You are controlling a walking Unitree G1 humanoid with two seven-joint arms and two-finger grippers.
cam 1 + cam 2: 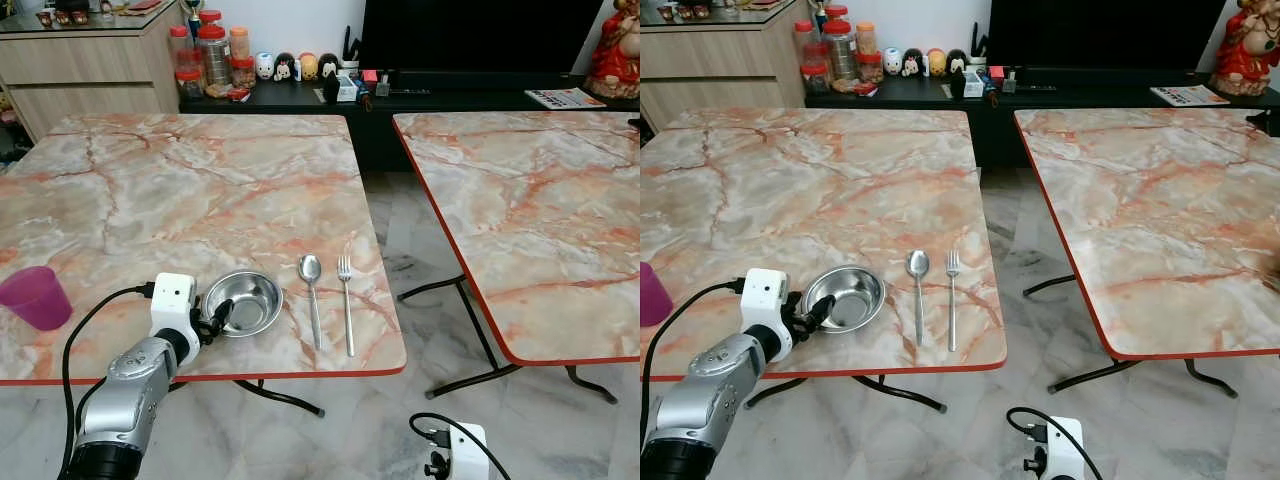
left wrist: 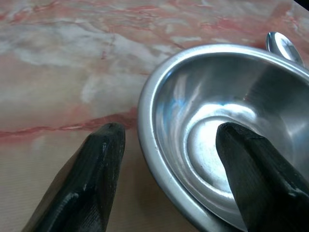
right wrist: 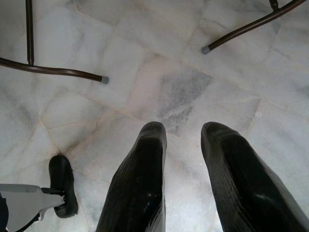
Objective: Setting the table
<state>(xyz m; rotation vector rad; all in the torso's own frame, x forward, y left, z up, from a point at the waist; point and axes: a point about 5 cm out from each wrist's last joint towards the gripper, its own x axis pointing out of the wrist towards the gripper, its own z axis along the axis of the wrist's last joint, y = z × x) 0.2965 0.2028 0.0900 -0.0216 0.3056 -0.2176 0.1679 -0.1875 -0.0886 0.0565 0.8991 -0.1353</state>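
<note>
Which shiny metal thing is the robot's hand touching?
The steel bowl. The left hand straddles its rim, one finger inside. The spoon and fork lie apart to its right, untouched.

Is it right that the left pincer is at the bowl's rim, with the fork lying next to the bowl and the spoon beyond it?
Not quite. The left pincer is at the bowl rim, but the left eye view shows the spoon next to the bowl and the fork beyond.
</note>
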